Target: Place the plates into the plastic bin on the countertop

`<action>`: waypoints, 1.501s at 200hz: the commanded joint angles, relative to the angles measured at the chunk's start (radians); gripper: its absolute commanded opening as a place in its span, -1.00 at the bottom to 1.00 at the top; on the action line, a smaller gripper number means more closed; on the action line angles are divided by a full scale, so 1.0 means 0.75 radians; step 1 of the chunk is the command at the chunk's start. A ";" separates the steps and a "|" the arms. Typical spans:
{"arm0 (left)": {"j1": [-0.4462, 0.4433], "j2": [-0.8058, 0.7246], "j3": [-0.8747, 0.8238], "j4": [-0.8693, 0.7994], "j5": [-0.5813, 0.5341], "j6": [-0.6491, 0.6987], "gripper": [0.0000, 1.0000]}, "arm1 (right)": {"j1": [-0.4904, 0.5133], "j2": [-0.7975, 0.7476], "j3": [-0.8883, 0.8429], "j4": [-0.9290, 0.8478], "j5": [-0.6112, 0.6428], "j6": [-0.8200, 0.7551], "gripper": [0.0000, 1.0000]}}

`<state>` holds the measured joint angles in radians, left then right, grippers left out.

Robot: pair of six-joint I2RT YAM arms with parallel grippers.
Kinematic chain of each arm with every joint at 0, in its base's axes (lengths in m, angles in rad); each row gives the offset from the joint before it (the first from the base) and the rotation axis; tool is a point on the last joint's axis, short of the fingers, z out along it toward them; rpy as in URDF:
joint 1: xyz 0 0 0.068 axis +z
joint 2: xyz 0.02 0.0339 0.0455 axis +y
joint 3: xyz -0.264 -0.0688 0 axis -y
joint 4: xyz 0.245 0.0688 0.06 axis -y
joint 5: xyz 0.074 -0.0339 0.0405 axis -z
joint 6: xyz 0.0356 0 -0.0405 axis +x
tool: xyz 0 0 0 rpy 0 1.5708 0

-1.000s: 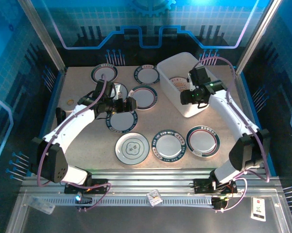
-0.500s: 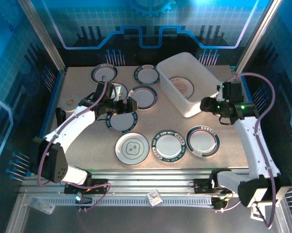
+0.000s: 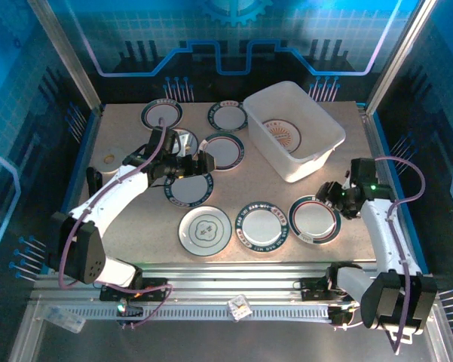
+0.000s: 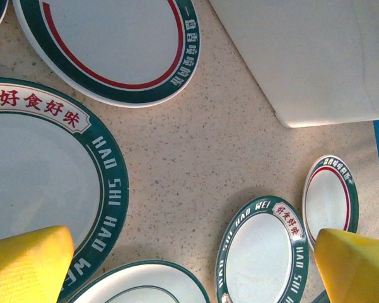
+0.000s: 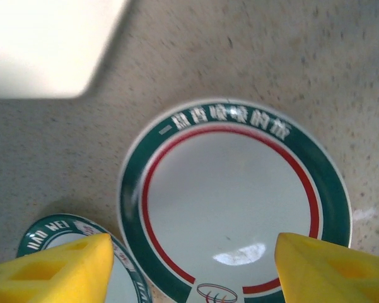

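The beige speckled countertop carries a white plastic bin at its far right. Plates lie flat on it, three in a near row and more clustered far left. A small disc sits by the left edge.

The plastic bin stands slantwise at the far right corner of the countertop, and one plate lies flat in it. Left of the bin, along the far edge, two plates lie side by side, the far-left plate and the far-middle plate. Just before these lie two more, the inner-left plate, partly under the left arm, and the inner-right plate beside it. Before that pair, near the middle of the countertop, lies the centre plate. Along the near edge three lie in a row: the near-left plate, the near-middle plate just beside it, and the near-right plate, before the bin. A small disc lies near the left edge
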<state>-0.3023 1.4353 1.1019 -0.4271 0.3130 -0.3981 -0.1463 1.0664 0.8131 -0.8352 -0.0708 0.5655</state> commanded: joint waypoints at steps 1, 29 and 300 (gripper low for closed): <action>-0.008 0.023 0.005 0.022 0.039 -0.021 0.98 | -0.038 -0.005 -0.070 0.051 -0.006 0.084 0.38; -0.008 0.035 -0.002 0.019 0.041 -0.013 0.99 | -0.086 0.000 -0.150 0.090 -0.019 0.095 0.35; -0.008 0.099 0.004 -0.009 0.020 -0.011 0.99 | -0.165 0.220 -0.437 0.401 0.066 0.147 0.03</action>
<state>-0.3023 1.5120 1.0954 -0.4133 0.3161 -0.4023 -0.2638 1.2144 0.5423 -0.6445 0.0269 0.6487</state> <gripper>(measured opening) 0.992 0.534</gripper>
